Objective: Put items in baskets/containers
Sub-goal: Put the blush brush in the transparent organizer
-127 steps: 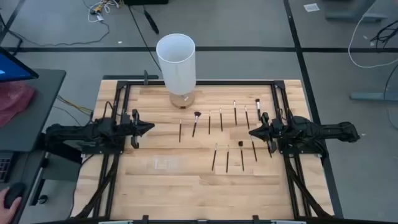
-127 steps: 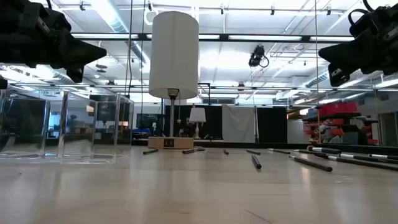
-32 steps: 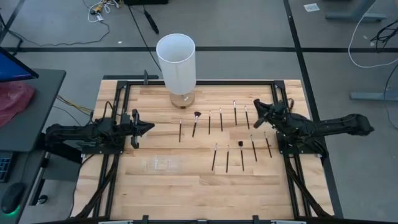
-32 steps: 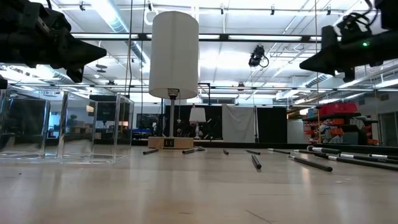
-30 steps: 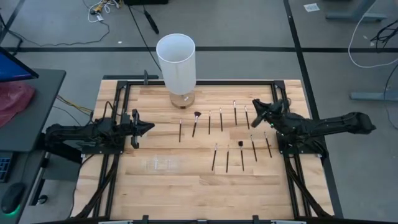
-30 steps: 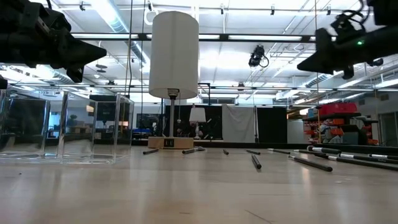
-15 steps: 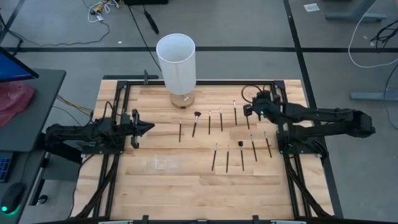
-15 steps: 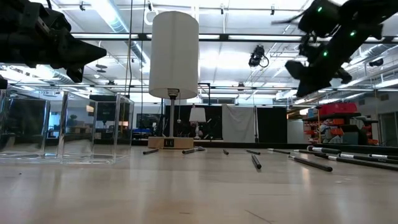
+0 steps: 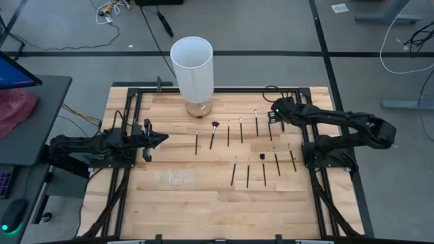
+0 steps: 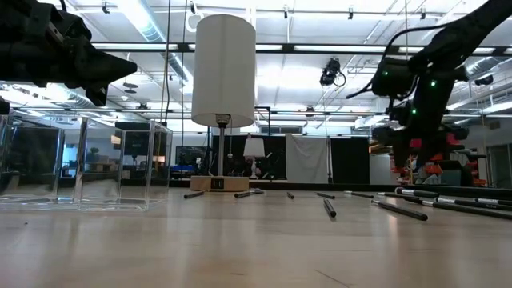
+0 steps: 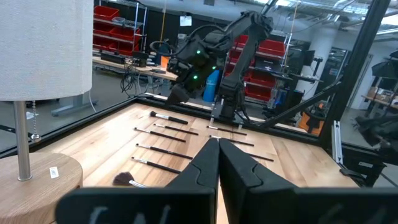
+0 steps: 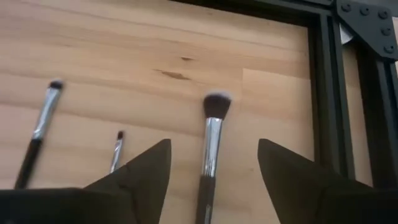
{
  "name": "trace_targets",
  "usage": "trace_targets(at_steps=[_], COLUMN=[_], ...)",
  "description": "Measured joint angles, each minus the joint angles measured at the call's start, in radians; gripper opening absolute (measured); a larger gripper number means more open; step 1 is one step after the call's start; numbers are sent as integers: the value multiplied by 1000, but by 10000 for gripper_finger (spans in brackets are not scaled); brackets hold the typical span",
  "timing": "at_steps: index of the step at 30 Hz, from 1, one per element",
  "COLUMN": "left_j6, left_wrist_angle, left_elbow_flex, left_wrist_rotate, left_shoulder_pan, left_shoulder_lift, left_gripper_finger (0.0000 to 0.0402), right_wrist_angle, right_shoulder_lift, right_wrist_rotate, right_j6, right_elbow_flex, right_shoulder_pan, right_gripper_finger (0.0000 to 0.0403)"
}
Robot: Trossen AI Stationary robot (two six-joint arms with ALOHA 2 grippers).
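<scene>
- Right gripper (image 9: 276,110) at the far right of the table (image 9: 169,203), above the brush rows; its two dark wedge-shaped fingers (image 12: 146,171) spread apart, nothing between them
- In the right wrist view a fluffy-tipped brush (image 12: 212,140) with a shiny silver ferrule lies on the wood between those fingers, apart from both; two slimmer brushes lie beside it
- Left gripper (image 9: 163,138) hangs over the left middle of the table; its tapered black fingers (image 11: 205,165) pressed together to a point, holding nothing
- Makeup brushes (image 9: 241,130): thin dark sticks, some silver-collared, in two loose rows right of centre, roughly parallel; one fan-headed brush (image 9: 213,133) slightly tilted
- Clear container (image 9: 178,179): faint, glassy, rectangular, on the near left-centre of the table, well apart from the brushes; in the low view its see-through walls show upright panels (image 10: 96,168)
- Tall white cylinder (image 9: 192,68), matte, on a round wooden base at the far edge
- Table: pale butcher-block planks inside a black metal frame
</scene>
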Motion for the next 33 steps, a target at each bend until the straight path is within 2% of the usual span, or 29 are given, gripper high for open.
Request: trace_targets(at_steps=[4, 12, 18, 33], left_j6=[0, 0, 0, 0], left_wrist_angle=[0, 0, 0, 0], left_elbow_flex=[0, 0, 0, 0], left_wrist_rotate=[0, 0, -1, 0], left_shoulder_pan=[0, 0, 0, 0], left_shoulder_lift=[0, 0, 0, 0], left_gripper_finger=[12, 12, 12, 12], right_wrist_angle=[58, 102, 310, 336], right_shoulder_lift=[85, 236, 231, 211], right_wrist_rotate=[0, -24, -68, -152], right_j6=[-22, -58, -100, -174], right_elbow_flex=[0, -17, -127, -142], right_shoulder_pan=[-34, -80, -131, -136], right_gripper_finger=[249, 221, 197, 72])
